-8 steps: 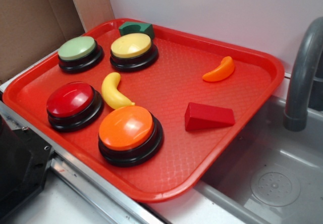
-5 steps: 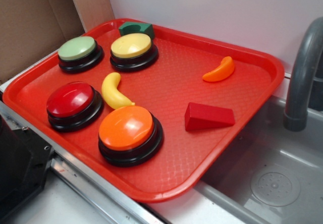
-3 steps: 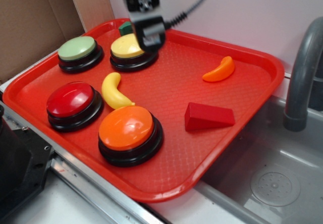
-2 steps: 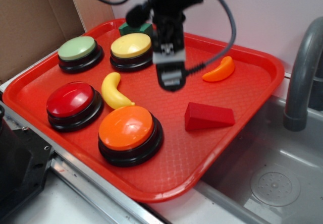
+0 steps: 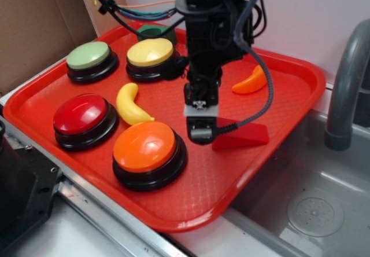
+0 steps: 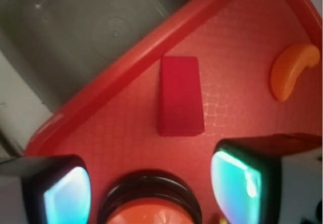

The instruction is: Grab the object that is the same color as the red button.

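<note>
red block (image 6: pixel 180 96): lying untouched on the tray (image 5: pixel 277 66), matching the red button (image 5: pixel 81 113)
gripper (image 5: pixel 200 131): hovering nearby, fingers spread wide, holding nothing
remaining: lowering, closing, lifting

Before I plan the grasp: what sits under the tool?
Under the open tool lie bare red tray and the orange button; the red wedge lies just ahead. The fingers cover the rest.

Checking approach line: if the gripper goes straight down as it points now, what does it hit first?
Probably bare tray. The gripper is open, fingers pointing down between the orange button and the red wedge. It looks short of the wedge, though depth is unclear.
</note>
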`<control>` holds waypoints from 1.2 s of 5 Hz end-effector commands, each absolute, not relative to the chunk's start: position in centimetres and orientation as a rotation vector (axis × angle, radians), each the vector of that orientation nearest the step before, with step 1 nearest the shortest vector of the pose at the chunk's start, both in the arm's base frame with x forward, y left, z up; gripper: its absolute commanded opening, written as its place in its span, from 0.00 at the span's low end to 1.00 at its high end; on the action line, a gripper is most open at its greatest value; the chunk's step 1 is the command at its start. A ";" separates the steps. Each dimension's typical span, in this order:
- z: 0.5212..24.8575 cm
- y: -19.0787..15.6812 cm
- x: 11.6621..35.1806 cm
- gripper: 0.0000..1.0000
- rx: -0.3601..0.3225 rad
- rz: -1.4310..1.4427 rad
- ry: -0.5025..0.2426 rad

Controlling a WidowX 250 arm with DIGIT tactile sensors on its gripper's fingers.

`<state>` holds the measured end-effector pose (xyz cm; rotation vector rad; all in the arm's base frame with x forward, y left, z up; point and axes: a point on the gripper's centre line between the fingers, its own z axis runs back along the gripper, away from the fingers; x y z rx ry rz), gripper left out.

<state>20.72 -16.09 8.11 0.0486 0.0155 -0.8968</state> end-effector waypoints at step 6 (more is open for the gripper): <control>1.9 -16.8 22.0 1.00 0.062 -0.893 0.084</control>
